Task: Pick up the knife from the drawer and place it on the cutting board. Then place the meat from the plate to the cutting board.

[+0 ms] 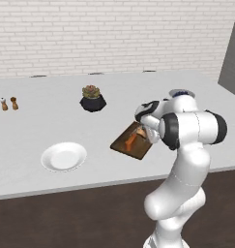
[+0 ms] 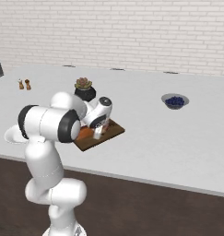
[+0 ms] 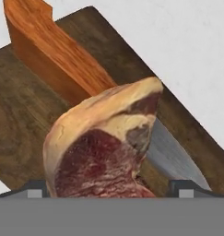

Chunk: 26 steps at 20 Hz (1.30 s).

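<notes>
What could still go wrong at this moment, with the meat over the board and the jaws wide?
The meat sits between the open gripper's fingertips, on top of the knife blade, so it may rock or slide as the hand lifts. A finger could also snag the meat and drag it or the knife off the cutting board.

**Background stuff on the bench**

So there's a big pale grey bench (image 1: 36, 179) running across the room, with a white brick wall (image 1: 114, 34) behind it. Sitting on it: a little succulent in a black pot (image 1: 93, 99), roughly mid-bench. Off to the far left are two tiny shakers (image 1: 8, 103) standing just beside each other, upright. Over on the right side, well apart from the plant, there's a small bowl with blue contents (image 2: 174, 101). Dark wood floor (image 2: 155, 212) below the front edge
</notes>
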Available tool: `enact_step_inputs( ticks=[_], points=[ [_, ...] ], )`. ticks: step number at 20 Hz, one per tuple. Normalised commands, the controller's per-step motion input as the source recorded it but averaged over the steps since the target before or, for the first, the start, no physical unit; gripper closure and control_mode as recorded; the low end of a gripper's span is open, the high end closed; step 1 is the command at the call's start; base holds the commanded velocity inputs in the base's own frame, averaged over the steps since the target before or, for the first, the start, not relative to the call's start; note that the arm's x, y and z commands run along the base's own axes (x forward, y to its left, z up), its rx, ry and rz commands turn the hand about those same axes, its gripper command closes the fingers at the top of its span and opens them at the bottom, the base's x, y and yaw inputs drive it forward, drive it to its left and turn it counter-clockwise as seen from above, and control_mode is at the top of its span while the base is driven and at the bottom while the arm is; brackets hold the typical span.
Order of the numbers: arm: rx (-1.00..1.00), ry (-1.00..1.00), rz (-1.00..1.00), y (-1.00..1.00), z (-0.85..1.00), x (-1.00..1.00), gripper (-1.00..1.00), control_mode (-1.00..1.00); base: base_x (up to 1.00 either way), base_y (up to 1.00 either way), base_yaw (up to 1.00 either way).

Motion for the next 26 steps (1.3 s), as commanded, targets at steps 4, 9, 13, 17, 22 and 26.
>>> enact_step_inputs(
  ticks=[4,9,13,17,22,26],
  points=[
    [-0.03,0.00,0.19,0.15,-0.06,0.00,-1.00,-1.00,0.00,0.00,0.00],
    [-0.02,0.00,0.14,0.16,0.06,0.00,-1.00,-1.00,0.00,0.00,0.00],
    [-0.01,0.00,0.06,0.00,0.51,-0.13,-1.00,-1.00,0.00,0.00,0.00],
    [-0.02,0.00,0.11,0.00,0.53,-0.10,-1.00,-1.00,0.00,0.00,0.00],
    [-0.04,0.00,0.11,0.00,0.20,-0.05,-1.00,-1.00,0.00,0.00,0.00],
    [-0.08,-0.01,0.09,0.00,-0.01,0.00,-1.00,-1.00,0.00,0.00,0.00]
  ],
)
